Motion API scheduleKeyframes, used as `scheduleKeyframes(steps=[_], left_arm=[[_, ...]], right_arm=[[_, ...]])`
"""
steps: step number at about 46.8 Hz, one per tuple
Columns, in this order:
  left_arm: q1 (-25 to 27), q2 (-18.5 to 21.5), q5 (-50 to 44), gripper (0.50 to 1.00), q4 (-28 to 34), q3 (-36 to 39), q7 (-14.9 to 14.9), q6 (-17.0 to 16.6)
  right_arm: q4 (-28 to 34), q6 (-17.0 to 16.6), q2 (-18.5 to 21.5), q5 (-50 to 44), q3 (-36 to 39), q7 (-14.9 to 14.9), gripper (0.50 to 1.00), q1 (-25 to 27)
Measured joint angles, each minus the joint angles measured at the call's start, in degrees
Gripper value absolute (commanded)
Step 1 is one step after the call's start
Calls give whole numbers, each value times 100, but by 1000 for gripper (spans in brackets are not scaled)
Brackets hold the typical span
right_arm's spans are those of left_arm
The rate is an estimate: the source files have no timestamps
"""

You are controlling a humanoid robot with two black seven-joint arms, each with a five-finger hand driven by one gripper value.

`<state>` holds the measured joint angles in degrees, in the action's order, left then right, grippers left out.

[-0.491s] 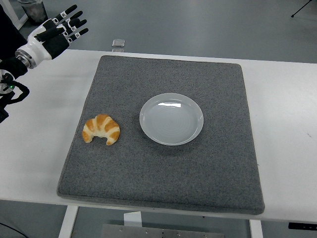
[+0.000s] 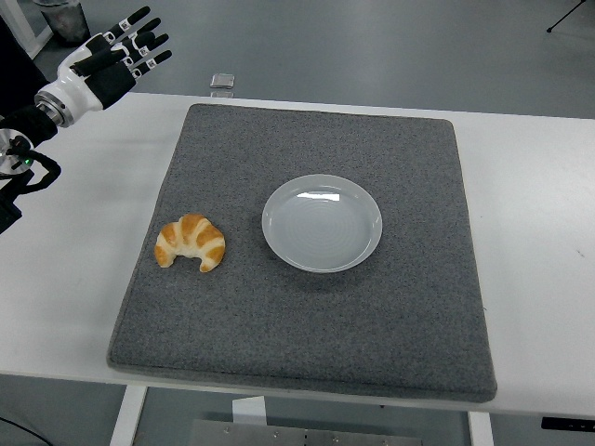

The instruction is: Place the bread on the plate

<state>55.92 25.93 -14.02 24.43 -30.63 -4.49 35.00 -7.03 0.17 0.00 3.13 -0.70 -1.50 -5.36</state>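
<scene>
Head view: no legible print; left hand (image 2: 116,54) spread, empty, w/ croissant (image 2: 191,242) beside plate (image 2: 321,223).

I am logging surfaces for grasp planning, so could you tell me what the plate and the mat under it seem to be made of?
The plate looks like glazed white ceramic, though possibly melamine: it is glossy with soft reflections. The mat looks like grey felt or dense foam: matte, speckled, with thick soft edges.

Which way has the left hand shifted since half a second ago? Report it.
Yes. The left hand has shifted slightly up and to the right, judged against the gray mat's far-left corner. Its fingers are spread and hold nothing.
</scene>
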Motion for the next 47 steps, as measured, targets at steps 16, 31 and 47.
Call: scheduleKeyframes(steps=[16,31,47], left_arm=[[136,110,222,996,-3,12,-41,-1],[461,864,1333,996,497,5,-44,-1],[614,1260,2470,996,811,-4,-44,0]], right_arm=[[2,0,0,-3,0,0,952,-1],[3,0,0,-3,2,0,952,0],[1,0,0,2,0,0,952,0]])
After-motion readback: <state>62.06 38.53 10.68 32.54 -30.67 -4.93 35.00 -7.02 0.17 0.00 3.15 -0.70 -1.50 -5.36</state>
